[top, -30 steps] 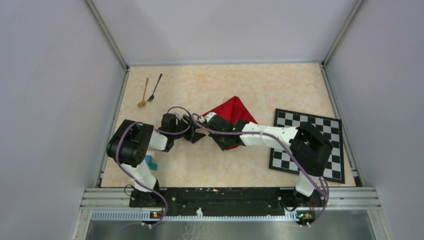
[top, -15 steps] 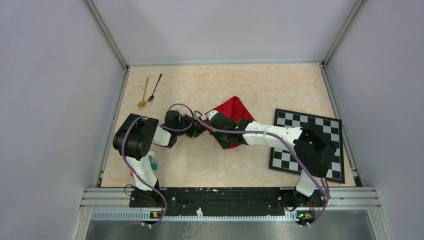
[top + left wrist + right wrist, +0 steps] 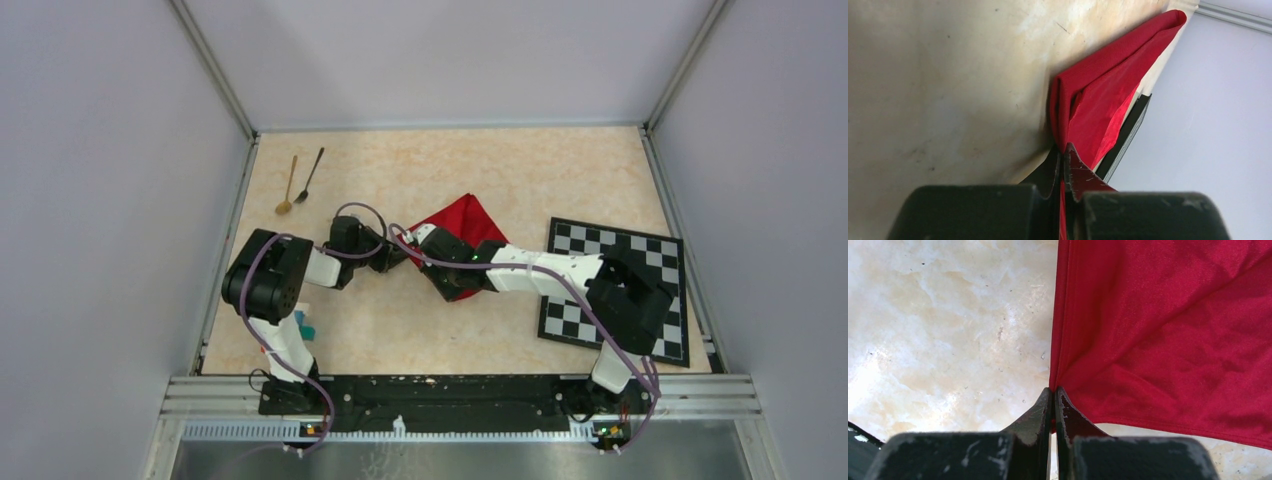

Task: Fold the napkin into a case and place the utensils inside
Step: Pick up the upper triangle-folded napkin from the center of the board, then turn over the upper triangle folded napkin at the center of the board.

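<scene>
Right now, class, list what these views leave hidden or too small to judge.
Top view: the right arm covers the near edge of the napkin and part of the chequered mat.
Top view: the two spoons are too small to show which way up.
Top view: the left arm partly hides the coloured blocks.
Wrist views: spoons outside frame.

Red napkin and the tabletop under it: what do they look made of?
The red napkin looks like soft woven cloth with a slight sheen: fine weave and draped folds show. The beige tabletop looks hard and smooth, marble-patterned, lightly scuffed; laminate or stone, I cannot tell.
</scene>
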### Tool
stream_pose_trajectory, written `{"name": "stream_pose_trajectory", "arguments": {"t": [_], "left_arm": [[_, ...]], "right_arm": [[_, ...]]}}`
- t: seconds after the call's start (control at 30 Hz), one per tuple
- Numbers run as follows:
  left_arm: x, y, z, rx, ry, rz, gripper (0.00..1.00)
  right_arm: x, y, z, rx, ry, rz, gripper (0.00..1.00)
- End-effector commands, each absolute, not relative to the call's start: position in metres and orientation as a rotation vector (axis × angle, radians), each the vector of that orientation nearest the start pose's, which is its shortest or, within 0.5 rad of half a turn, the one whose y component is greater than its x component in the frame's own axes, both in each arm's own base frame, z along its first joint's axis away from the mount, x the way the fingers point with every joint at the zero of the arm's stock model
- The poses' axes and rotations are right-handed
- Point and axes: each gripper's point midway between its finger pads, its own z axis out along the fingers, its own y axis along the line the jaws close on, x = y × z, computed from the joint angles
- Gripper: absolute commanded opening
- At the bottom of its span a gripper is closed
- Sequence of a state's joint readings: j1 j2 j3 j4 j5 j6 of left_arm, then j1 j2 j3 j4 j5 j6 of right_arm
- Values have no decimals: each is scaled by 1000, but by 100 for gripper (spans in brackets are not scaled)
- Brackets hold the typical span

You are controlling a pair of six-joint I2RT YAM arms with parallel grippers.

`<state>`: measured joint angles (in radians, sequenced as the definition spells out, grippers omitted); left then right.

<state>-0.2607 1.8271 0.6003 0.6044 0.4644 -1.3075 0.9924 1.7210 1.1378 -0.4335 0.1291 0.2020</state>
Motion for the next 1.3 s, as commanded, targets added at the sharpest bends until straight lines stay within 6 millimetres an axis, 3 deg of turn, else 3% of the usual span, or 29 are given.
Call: {"name": "stream_pose_trajectory", "arguments": {"t": [0.0,0.43,0.53,0.73,0.87,1.27], "left_arm": [[359,-203,42,-914,2242,-1259,0],[349,-206,25,-933,2281,-1318,0],[348,-206,24,-931,2284,-1318,0],[346,-206,22,-925,2290,-1317,0],[345,-206,21,-928,2291,-1313,0],[344,-206,19,-941,2290,-1320,0]], "right_arm": [[230,332,75,-917,2369,369,0],[223,339,38,-976,2462,361,1],[222,339,35,-989,2475,330,14],[222,339,53,-1009,2441,243,35],[222,339,58,-1015,2429,229,39],[227,342,36,-1057,2432,189,41]]}}
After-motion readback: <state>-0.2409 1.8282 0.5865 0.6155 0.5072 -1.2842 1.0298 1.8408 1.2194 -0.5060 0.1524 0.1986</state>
